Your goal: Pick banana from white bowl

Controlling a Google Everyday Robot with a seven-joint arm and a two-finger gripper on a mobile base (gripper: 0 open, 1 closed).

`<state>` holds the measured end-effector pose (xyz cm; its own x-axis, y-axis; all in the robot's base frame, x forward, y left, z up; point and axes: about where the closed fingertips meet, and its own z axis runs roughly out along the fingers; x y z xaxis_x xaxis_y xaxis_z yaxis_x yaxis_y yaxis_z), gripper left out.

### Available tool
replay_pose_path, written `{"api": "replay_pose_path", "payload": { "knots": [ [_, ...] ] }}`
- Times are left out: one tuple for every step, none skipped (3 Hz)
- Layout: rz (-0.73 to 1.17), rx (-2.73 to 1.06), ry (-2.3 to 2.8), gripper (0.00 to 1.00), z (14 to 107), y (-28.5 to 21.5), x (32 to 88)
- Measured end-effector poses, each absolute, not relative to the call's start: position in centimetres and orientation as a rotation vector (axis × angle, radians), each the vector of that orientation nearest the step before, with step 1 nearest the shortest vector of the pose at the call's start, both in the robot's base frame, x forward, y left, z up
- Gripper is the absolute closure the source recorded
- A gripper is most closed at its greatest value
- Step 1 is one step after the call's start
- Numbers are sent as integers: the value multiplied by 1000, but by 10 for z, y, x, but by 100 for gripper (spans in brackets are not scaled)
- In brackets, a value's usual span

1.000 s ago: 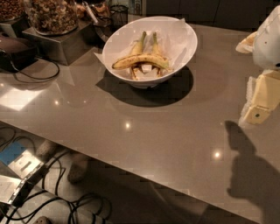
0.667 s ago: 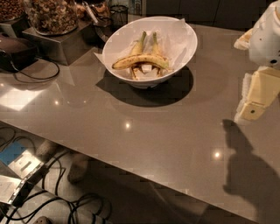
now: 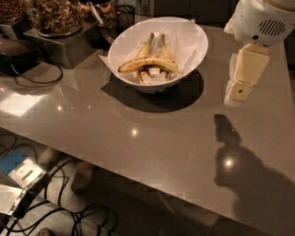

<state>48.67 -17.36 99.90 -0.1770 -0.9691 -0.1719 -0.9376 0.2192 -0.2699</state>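
Observation:
A large white bowl [image 3: 189, 32] lined with white paper stands on the grey table at the upper middle. The curved yellow banana [image 3: 146, 64] lies across the bowl's front. Two slimmer bananas with greenish stems [image 3: 156, 45] lie behind it, pointing to the back. My gripper [image 3: 240, 87] hangs from the white arm at the right, above the table and to the right of the bowl, apart from it. It casts a shadow on the table below.
Glass jars of snacks [image 3: 54, 15] on a metal stand and a wire cup [image 3: 124, 14] stand at the back left. A dark cable [image 3: 37, 76] loops on the table's left. The table's front edge runs diagonally; cables and boxes lie on the floor at lower left.
My arm and gripper have moved left, closer to the bowl. The bowl and bananas have not moved.

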Motion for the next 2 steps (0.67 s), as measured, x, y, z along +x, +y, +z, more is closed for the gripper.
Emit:
{"api": "replay_pose_path", "payload": {
  "knots": [
    [-101,-1778,2151,0,1003,-166,495],
    [-103,-1822,2078,0,1016,-150,512]
  ]
}}
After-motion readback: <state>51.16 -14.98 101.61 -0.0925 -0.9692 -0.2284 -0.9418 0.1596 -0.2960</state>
